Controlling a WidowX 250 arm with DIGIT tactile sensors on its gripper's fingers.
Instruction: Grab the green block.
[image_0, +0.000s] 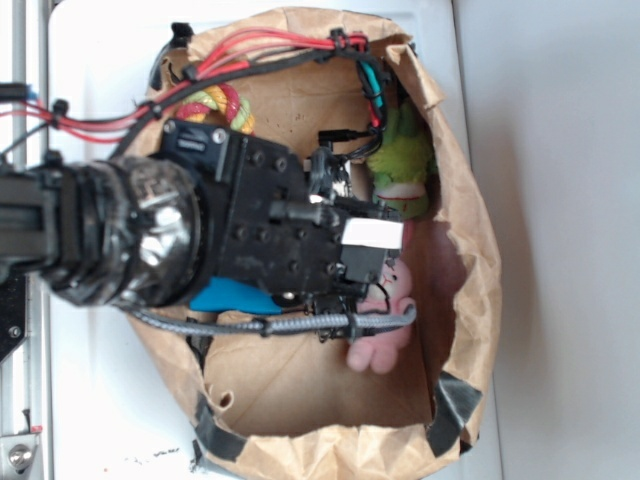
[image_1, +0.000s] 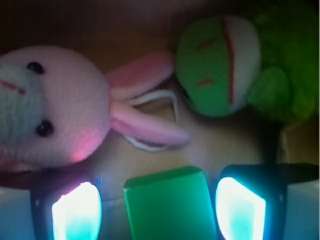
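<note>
In the wrist view the green block (image_1: 170, 205) lies flat on the brown bag floor between my gripper's (image_1: 159, 212) two glowing pads. The left pad (image_1: 76, 212) stands a clear gap away from the block; the right pad (image_1: 239, 210) is close beside it without visibly pressing. The jaws are open around the block. In the exterior view my gripper (image_0: 345, 255) reaches down into the paper bag (image_0: 470, 250), and the arm hides the green block there.
A pink plush bunny (image_1: 55, 107) lies just ahead left, a lime-green plush toy (image_1: 225, 65) ahead right. The exterior view also shows the bunny (image_0: 385, 330), the green plush (image_0: 400, 160), a blue block (image_0: 230, 297), a coloured rope toy (image_0: 225, 105) and the bag's walls all round.
</note>
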